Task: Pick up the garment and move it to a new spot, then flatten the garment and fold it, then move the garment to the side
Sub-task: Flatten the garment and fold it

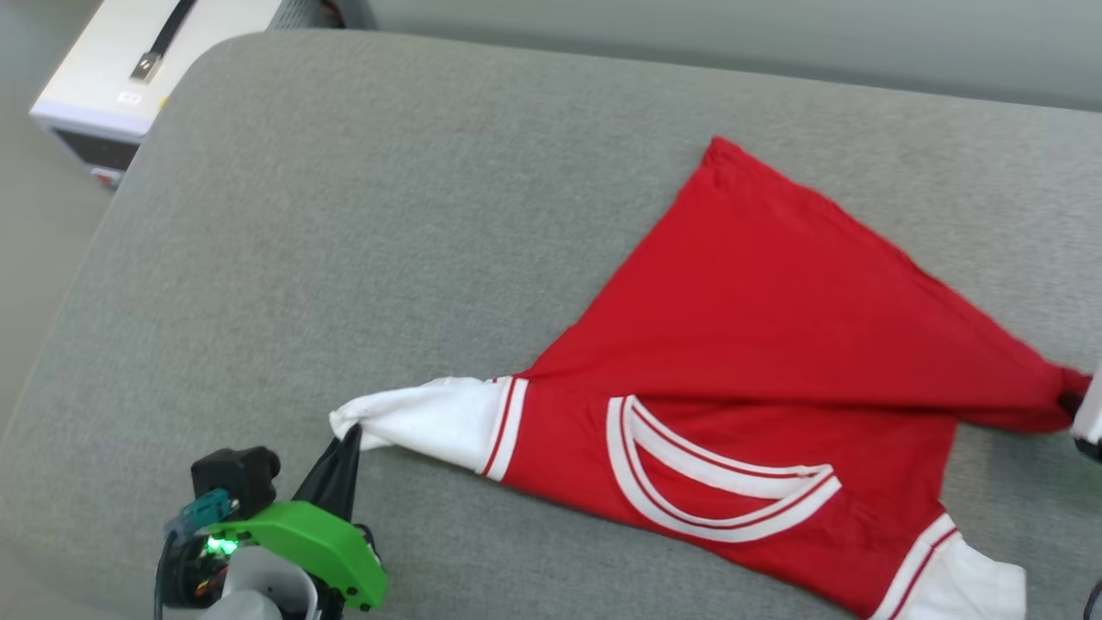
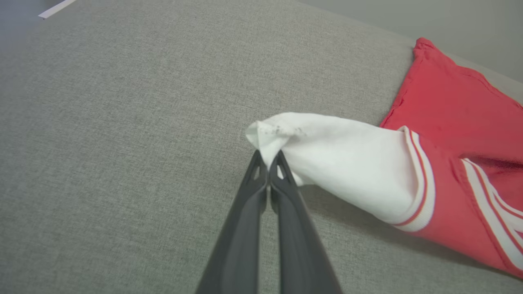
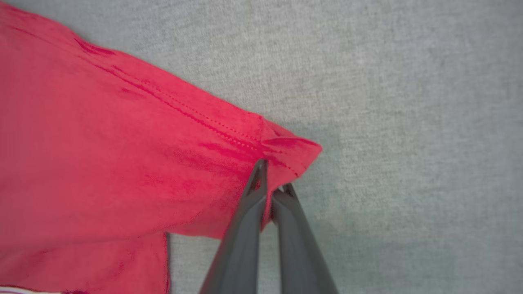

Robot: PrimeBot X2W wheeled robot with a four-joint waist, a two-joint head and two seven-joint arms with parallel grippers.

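Observation:
The garment [image 1: 758, 344], a red shirt with white sleeves and striped trim, lies spread across the grey cushion, back side up. My left gripper [image 1: 349, 439] at the lower left is shut on the tip of the white sleeve [image 2: 327, 163]; the wrist view shows my left gripper [image 2: 269, 157] pinching that bunched white cloth. At the right edge my right gripper [image 1: 1072, 400] holds a red corner of the garment's hem. In its own view my right gripper [image 3: 271, 177] is shut on the stitched hem corner [image 3: 286, 151]. The cloth is pulled taut between both grips.
The grey cushioned surface [image 1: 387, 215] stretches wide to the left and behind the garment. A white box [image 1: 129, 77] with a dark strap stands off its far left corner. A pale panel stands beyond the far edge.

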